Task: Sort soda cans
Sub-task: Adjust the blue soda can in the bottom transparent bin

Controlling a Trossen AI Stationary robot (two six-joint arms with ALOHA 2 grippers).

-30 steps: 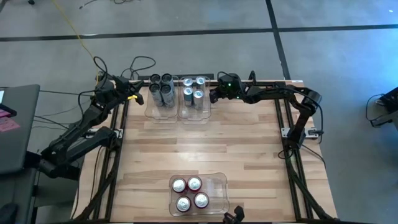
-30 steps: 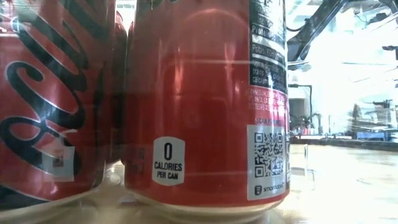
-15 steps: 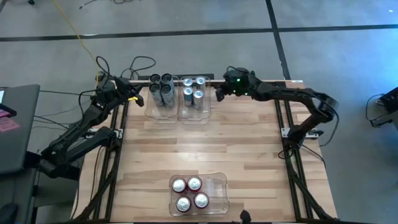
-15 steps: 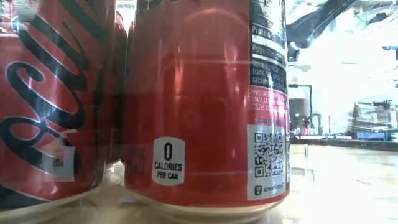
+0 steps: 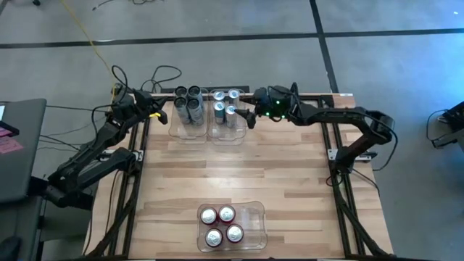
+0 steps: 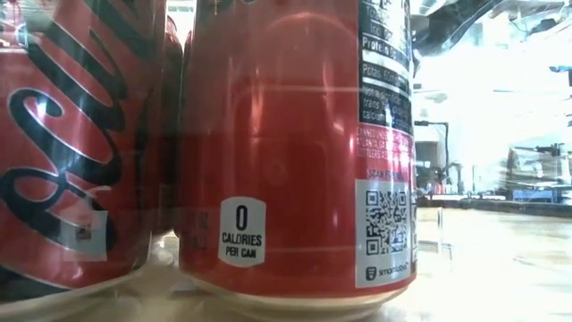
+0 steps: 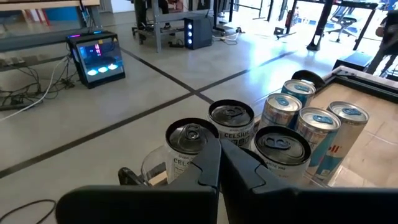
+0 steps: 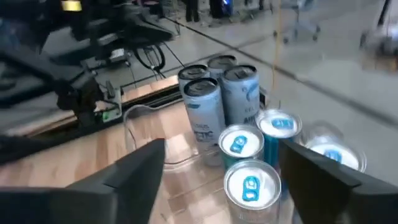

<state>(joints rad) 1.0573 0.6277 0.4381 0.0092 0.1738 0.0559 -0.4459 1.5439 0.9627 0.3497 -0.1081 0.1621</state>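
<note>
**Sorting table: cans in three bins, both arms at the far edge**

- Left gripper [image 5: 150,110]: upper left of the high view, just left of the dark-can bin; fingers [image 7: 208,163] pressed together, holding nothing.
- Dark grey cans [image 5: 188,104]: a cluster in a clear bin [image 5: 176,131] at upper centre-left, standing upright.
- Silver-and-blue cans [image 5: 226,105]: four, upright, in the adjoining bin [image 5: 226,136] just to the right, touching the first bin's side.
- Right gripper [image 5: 249,117]: upper centre, just beside the right wall of the silver-and-blue bin; fingers [image 8: 134,177] spread wide, nothing between them, with the blue-topped cans seen beyond the gap.
- Red cans [image 5: 220,225]: four, upright, in a separate clear bin [image 5: 254,217] at bottom centre, filling its left part; well apart from the other two bins. They fill the low view at close range.
- Table [image 5: 290,174]: light wood planks.
</note>
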